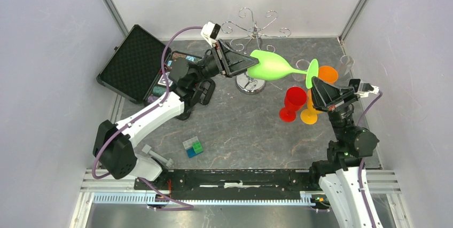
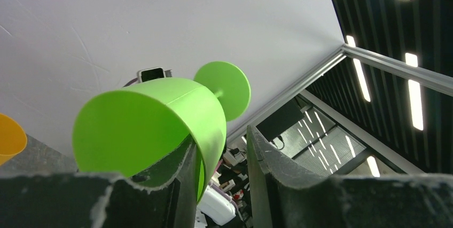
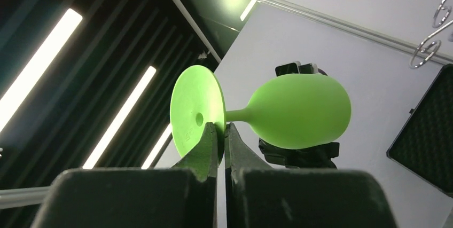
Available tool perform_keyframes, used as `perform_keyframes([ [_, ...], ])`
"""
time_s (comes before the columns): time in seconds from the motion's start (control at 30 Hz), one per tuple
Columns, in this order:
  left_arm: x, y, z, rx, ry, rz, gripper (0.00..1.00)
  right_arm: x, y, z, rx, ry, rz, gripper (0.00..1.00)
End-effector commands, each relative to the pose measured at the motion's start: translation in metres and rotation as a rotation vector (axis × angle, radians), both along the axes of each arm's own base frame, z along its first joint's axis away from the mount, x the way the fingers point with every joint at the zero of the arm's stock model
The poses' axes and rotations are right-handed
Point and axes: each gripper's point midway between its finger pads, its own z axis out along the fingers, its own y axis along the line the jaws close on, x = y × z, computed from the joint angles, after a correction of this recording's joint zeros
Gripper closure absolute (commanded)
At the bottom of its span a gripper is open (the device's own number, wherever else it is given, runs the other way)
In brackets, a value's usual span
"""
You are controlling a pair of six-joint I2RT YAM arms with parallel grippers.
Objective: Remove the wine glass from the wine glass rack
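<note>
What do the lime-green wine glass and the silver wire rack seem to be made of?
Lime-green wine glass: probably opaque matt plastic, solid colour, soft sheen, nothing shows through. Silver wire rack: probably polished metal, thin bright wire with a mirrored base.

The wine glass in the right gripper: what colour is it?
The wine glass is lime green all over; the right wrist view shows it best.

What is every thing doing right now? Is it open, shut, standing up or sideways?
Green plastic wine glass: sideways in the air, off the rack.
Left claw: open around the glass's rim.
Right claw: shut on the glass's foot.
Shiny silver wire rack: standing upright.
Red plastic wine glass: standing upright.
Black foam-lined case: lid open.
</note>
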Motion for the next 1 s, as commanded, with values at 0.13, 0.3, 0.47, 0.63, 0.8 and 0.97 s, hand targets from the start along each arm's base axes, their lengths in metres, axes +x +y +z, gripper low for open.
perform_keyframes([
  [0.13,-0.055,0.017,0.033,-0.087,-0.113,-0.141,0.79,0.034,0.002,-0.056,0.020,0.165,0.022,1.00],
  [0.3,-0.054,0.016,0.029,-0.074,-0.115,-0.132,0.97,0.036,0.002,-0.060,0.017,0.169,0.021,1.00],
  [0.47,-0.049,0.012,0.020,-0.027,-0.124,-0.098,0.98,0.037,0.004,-0.058,0.010,0.157,0.026,1.00],
  [0.63,-0.046,0.010,0.012,0.034,-0.148,-0.051,0.98,0.035,0.004,-0.054,0.003,0.137,0.022,1.00],
  [0.8,-0.042,0.010,0.007,0.088,-0.153,-0.001,0.59,0.036,0.002,-0.055,0.002,0.140,0.006,1.00],
  [0.97,-0.041,0.011,0.006,0.110,-0.167,0.022,0.74,0.040,0.001,-0.061,0.004,0.162,-0.007,1.00],
])
